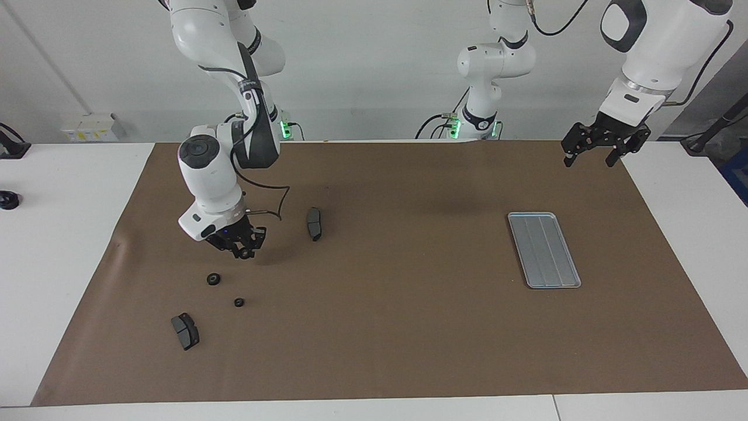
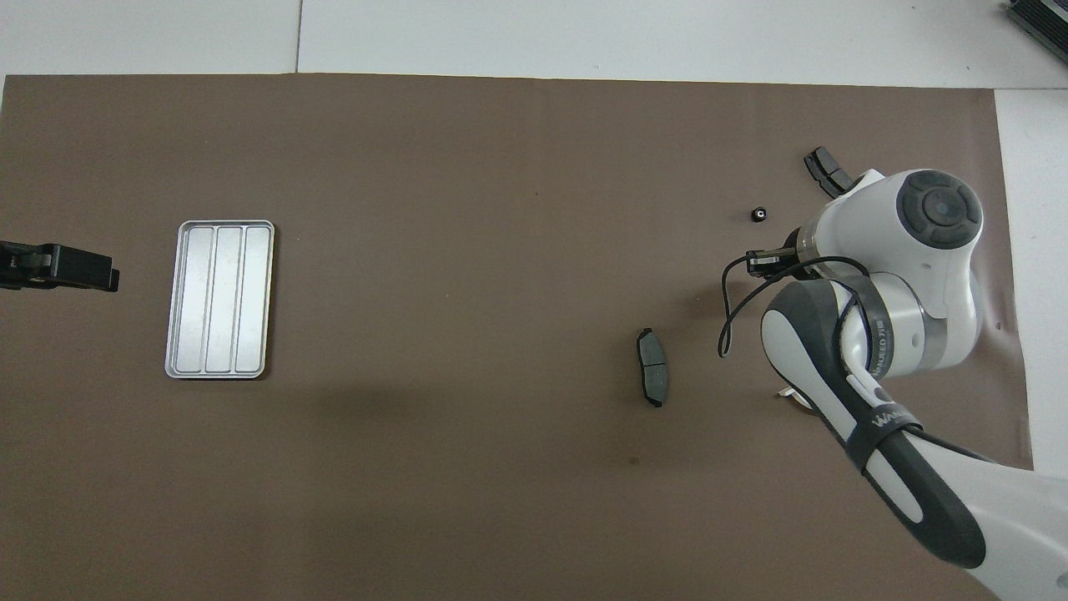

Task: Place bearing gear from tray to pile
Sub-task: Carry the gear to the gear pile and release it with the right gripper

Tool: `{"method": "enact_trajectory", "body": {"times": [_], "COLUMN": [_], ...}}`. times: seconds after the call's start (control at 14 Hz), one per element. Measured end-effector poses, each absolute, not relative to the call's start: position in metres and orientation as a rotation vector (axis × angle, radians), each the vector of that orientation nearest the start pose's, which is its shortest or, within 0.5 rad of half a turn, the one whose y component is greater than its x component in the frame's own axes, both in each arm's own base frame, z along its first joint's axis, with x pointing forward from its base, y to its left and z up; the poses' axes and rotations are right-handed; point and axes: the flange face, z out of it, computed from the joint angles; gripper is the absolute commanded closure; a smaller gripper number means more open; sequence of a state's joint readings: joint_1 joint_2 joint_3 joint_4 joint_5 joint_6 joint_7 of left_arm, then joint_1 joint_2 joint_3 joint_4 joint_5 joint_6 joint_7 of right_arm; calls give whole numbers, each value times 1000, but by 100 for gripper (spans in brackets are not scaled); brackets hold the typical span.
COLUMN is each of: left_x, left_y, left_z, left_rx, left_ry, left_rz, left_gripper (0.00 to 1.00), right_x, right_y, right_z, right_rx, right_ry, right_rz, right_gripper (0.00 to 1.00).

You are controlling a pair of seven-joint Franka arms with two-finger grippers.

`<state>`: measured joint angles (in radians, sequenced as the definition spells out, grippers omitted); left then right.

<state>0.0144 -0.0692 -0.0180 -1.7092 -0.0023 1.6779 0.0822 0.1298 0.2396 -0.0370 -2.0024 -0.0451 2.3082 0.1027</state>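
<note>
You have a brown mat [image 1: 409, 339] spread over the white bench [image 1: 64, 245], and most of the small parts sit toward the right arm's end of it. Starting at that end, a dark brake pad [image 1: 185, 331] lies on the mat farthest from the robots. Two small black gears rest close to it and a little nearer to the robots: the larger gear [image 1: 213, 279] and the smaller gear [image 1: 238, 302], near each other but apart. The right gripper [image 1: 243, 253] hangs just above the mat beside those two, its fingers drawn in narrow on the bearing gear [image 1: 245, 254], a small black round part pinched at its tips and clear of the mat. In the overhead view the right arm covers the larger gear, and only a sliver of a white curved part [image 2: 788, 392] shows at its edge. A second brake pad [image 1: 314, 223] lies on the mat toward the middle, nearer to the robots than the gears. Well away, toward the left arm's end, you see the grey ridged tray [image 1: 543, 249] flat on the mat. The left gripper [image 1: 593, 153] waits in the air over the mat's side edge beside the tray, fingers spread wide and holding nothing.
</note>
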Motion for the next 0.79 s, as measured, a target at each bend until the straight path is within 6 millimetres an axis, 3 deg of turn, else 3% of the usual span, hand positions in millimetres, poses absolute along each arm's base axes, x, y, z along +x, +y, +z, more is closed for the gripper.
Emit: {"method": "enact_trajectory", "body": {"times": [0.21, 0.43, 0.5, 0.57, 0.64, 0.79], "left_x": [541, 541, 541, 541, 541, 541], "left_y": [-3, -3, -3, -3, -3, -3], "left_z": [606, 606, 606, 606, 606, 606], "left_rx": [-3138, -3138, -3138, -3138, -3138, -3138], "left_ry": [135, 135, 135, 135, 135, 135], "left_rz": [-60, -60, -60, -60, -60, -60], "left_gripper": [0, 0, 0, 0, 0, 0], "right_x": [585, 579, 577, 576, 574, 572], "right_y": [52, 45, 42, 41, 40, 40], "right_z": [318, 307, 305, 302, 300, 297], "right_rx": [-3173, -3172, -3173, -3173, -3172, -3172], "right_ry": [-31, -23, -22, -21, -21, -22], "right_rz": [-114, -123, -116, -114, -117, -118], "right_gripper": [100, 82, 63, 7, 0, 0]}}
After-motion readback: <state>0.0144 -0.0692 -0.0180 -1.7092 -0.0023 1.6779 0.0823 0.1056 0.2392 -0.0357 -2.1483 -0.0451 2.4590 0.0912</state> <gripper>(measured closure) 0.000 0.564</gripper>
